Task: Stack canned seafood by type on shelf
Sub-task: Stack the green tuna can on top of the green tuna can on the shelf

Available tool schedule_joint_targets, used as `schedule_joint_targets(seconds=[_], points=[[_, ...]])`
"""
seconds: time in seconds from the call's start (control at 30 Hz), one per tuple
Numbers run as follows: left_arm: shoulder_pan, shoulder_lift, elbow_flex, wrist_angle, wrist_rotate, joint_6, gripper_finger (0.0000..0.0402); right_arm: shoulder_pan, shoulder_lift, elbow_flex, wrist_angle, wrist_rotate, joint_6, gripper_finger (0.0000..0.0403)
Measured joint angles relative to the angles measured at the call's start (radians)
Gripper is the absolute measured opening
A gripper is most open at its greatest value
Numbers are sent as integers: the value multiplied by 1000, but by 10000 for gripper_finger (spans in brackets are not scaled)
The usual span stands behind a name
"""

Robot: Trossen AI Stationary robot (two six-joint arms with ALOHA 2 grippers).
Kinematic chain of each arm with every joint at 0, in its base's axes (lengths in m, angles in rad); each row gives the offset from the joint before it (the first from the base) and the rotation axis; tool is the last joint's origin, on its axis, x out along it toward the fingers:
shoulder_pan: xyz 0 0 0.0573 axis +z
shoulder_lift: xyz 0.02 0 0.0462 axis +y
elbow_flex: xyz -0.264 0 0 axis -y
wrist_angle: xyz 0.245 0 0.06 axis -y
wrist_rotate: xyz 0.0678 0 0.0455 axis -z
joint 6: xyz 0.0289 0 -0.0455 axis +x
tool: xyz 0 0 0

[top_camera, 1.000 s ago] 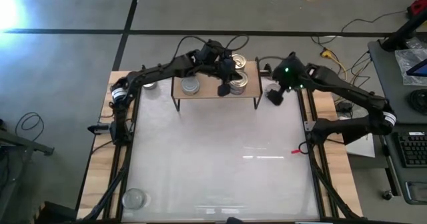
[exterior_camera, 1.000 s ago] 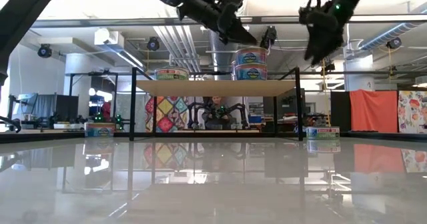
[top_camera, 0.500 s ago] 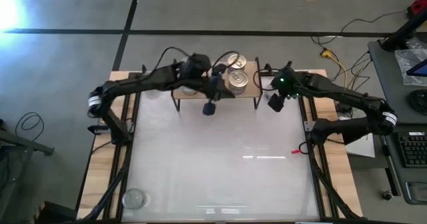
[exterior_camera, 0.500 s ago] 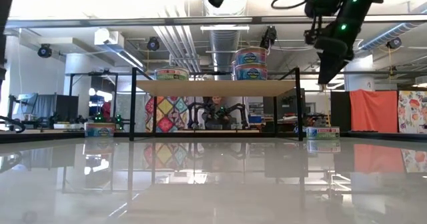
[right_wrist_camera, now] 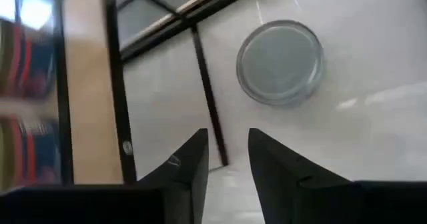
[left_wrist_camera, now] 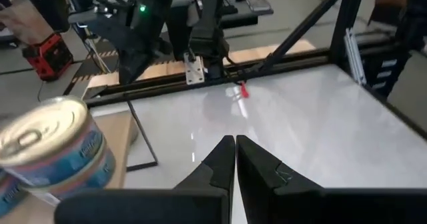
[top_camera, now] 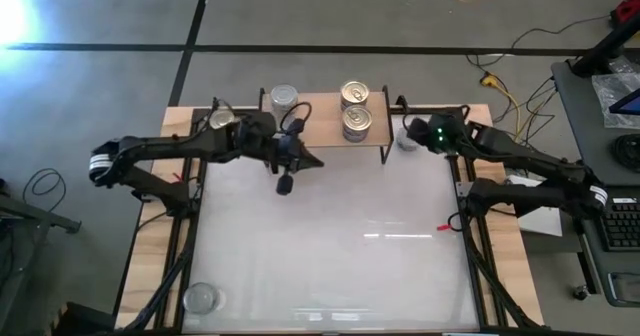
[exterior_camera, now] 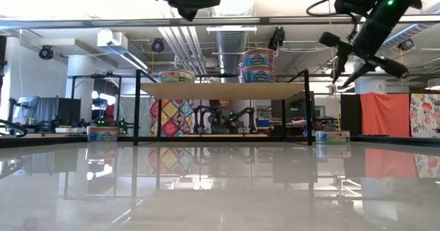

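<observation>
Canned seafood (top_camera: 357,122) counted from above: seven short round tins. Four on the light-wood shelf (top_camera: 315,111) at the far edge of the white table (top_camera: 330,256): two silver-topped tins (top_camera: 284,98) toward its left end, the front one under the left arm, two gold tops with pull tabs toward its right, one behind the other. Three more on the table: one just off the shelf's right end (top_camera: 403,142), one off its left end (top_camera: 222,121) partly under the left arm, one near the front left corner (top_camera: 200,297). Left pincer (top_camera: 312,162) in front of the shelf, apart from every tin; right pincer (top_camera: 418,133) over the tin at the right end.

From table height: on the shelf, one tin showing at left and two blue-and-green-labelled tins one upon the other at right; two tins down on the table, one either side of the black wire legs. Both pincers up above shelf level, holding nothing.

Past the left wrist: fingers pressed together, empty; a gold-topped tin on the shelf close by.

Past the right wrist: fingers parted, nothing between them; the round silver-grey top of the table tin beyond, beside a shelf leg, untouched.
</observation>
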Motion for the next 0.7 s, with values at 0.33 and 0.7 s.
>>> schedule_joint_targets(seconds=[0.33,0.7], points=[[-84,-39,-205,293,2,-178,0,-1,144,-8,6,314,490,67],[-306,-41,-233,322,-49,-241,0,-1,402,-8,78,261,752,74]])
